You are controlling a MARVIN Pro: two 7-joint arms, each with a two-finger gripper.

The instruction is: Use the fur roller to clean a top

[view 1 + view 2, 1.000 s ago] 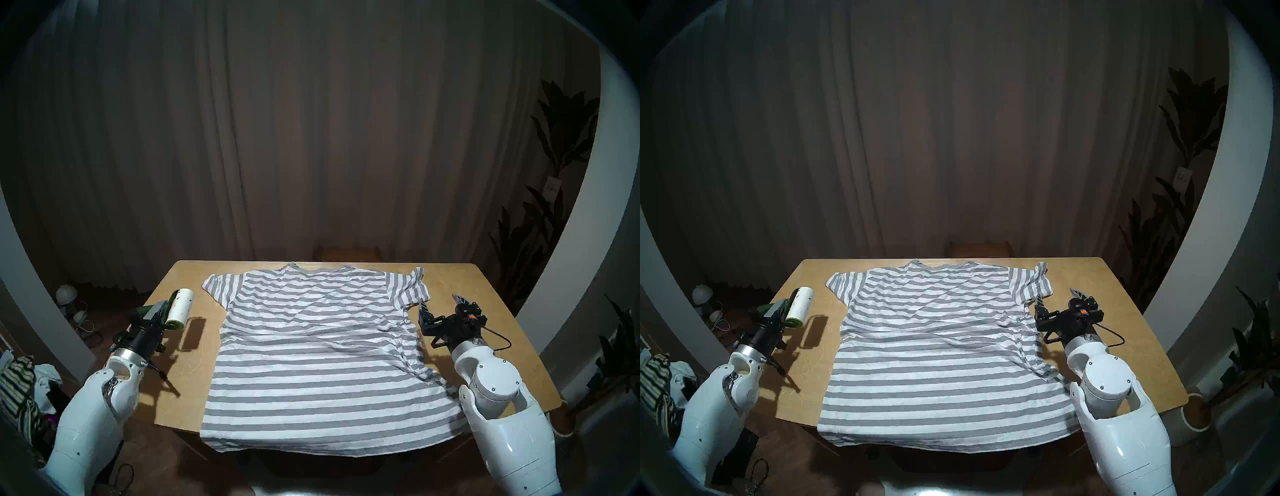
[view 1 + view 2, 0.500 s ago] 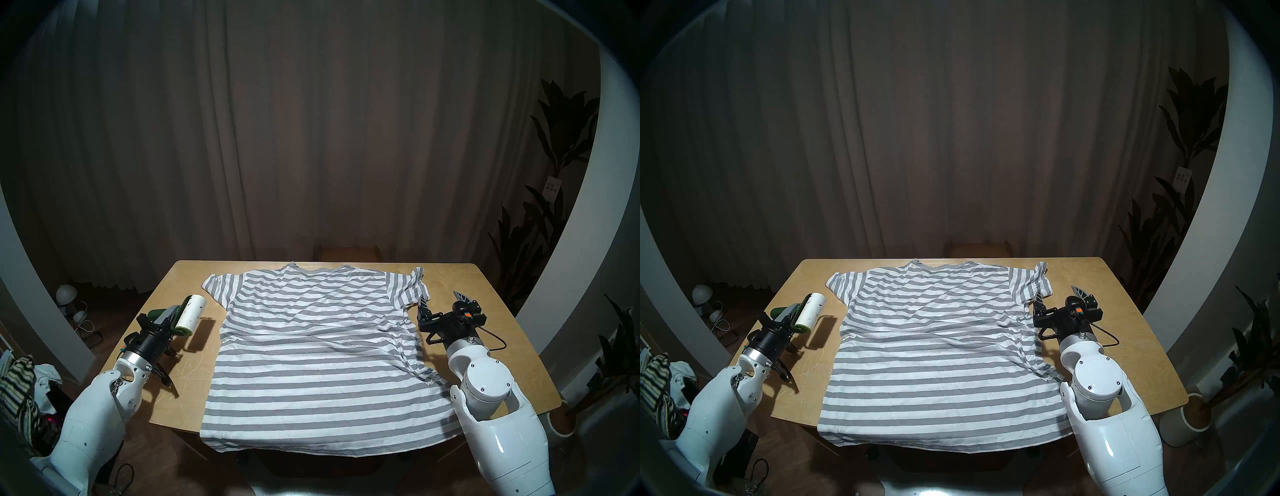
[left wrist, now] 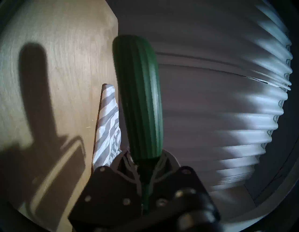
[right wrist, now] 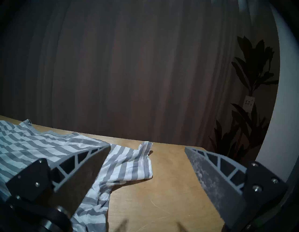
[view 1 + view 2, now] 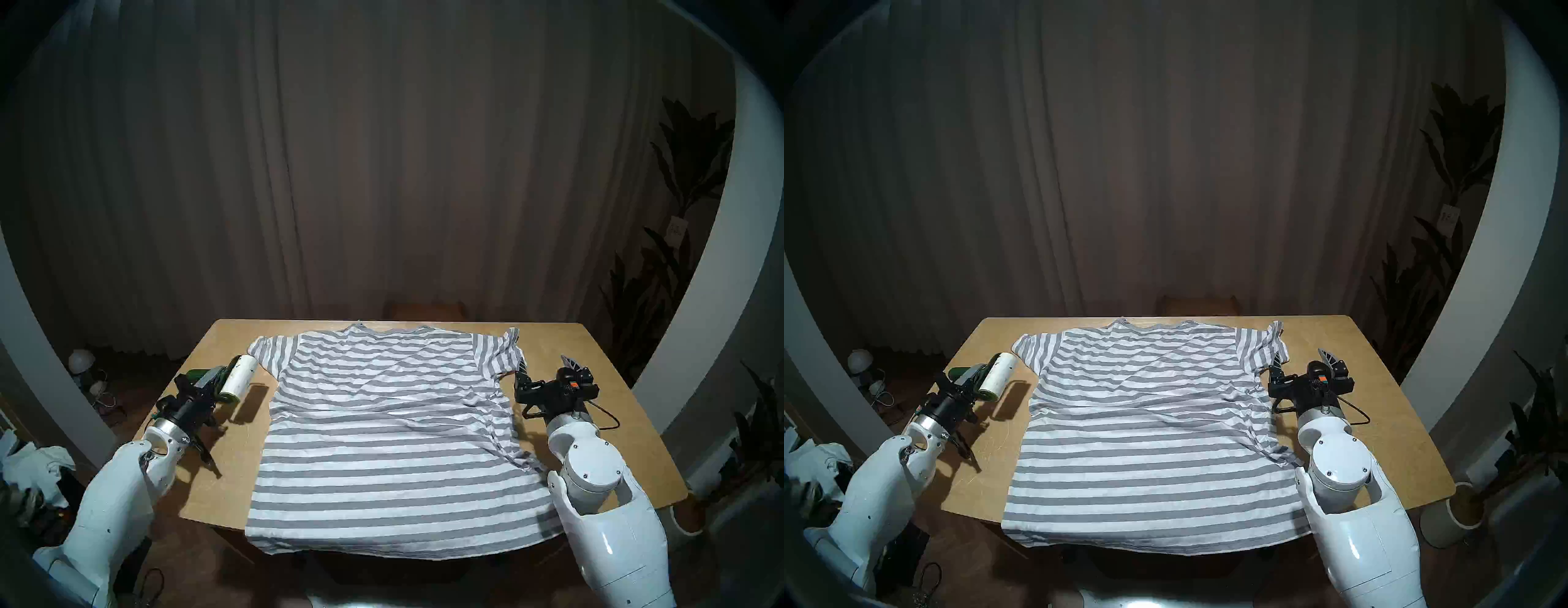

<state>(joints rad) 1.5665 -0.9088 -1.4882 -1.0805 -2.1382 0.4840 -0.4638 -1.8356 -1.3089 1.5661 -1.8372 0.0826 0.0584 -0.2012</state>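
The top (image 5: 382, 424) (image 5: 1144, 424), a grey and white striped T-shirt, lies spread flat on the wooden table (image 5: 229, 467), with its hem hanging over the near edge. My left gripper (image 5: 208, 382) (image 3: 145, 162) is shut on the dark green handle (image 3: 139, 97) of the fur roller (image 5: 239, 378) (image 5: 998, 375). Its white roll sits just left of the top's left sleeve (image 3: 108, 126) and casts a shadow on the wood. My right gripper (image 5: 545, 369) (image 5: 1301, 360) (image 4: 147, 147) stands open and empty by the right sleeve (image 4: 129, 163).
A pile of cloth (image 5: 29, 471) lies on the floor at the far left, near a small white lamp (image 5: 81, 361). A wooden stool (image 5: 426, 309) stands behind the table. Tall plants (image 5: 679, 212) and a pot (image 5: 689, 516) stand at the right.
My left arm has carried the fur roller to the right, closer to the top's left sleeve. The right gripper has shifted slightly and stays open.
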